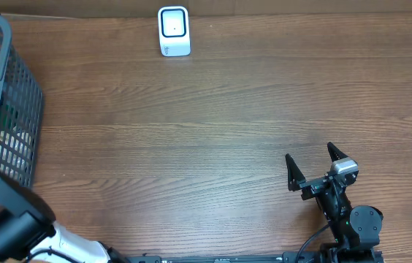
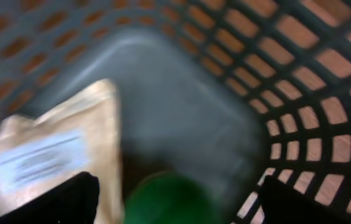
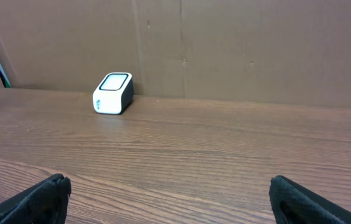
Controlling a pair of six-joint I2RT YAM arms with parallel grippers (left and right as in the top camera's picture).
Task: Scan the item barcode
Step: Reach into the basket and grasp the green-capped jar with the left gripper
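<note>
Brown cardboard wall [image 3: 256, 43] backs a brown wood-grain table [image 1: 191, 131]. At the far left stands a dark grey plastic mesh basket [image 1: 16, 95], and the left arm reaches down into it. The wrist view is smeared, but it shows the left gripper [image 2: 177, 183] hanging inside the basket, its two dark fingers spread wide with nothing clamped between them. Below lie a tan padded pouch [image 2: 94, 118], its white printed label [image 2: 38, 160] facing up, and beside it a green round object [image 2: 163, 202] I cannot identify.

Further across, a white box-shaped scanner [image 1: 174, 31] sits at the table's back edge, well apart from the basket. On the right, the right gripper [image 1: 312, 164] hovers near the front, jaws fully apart and empty.

To my eye the pouch is the thing to scan, since its label carries the only print on show. It looks soft and lies flat on the basket floor. The fingers could slide over it or pinch only a corner, and it might then flop or drop on the way out. A finger closing over the label would hide the code. The mesh wall is close enough to catch a fingertip.

The pouch lies off to one side of the gap, its edge just beside the finger at the lower left of the wrist view. The green object sits more squarely between the fingers, so it could be taken by mistake.
</note>
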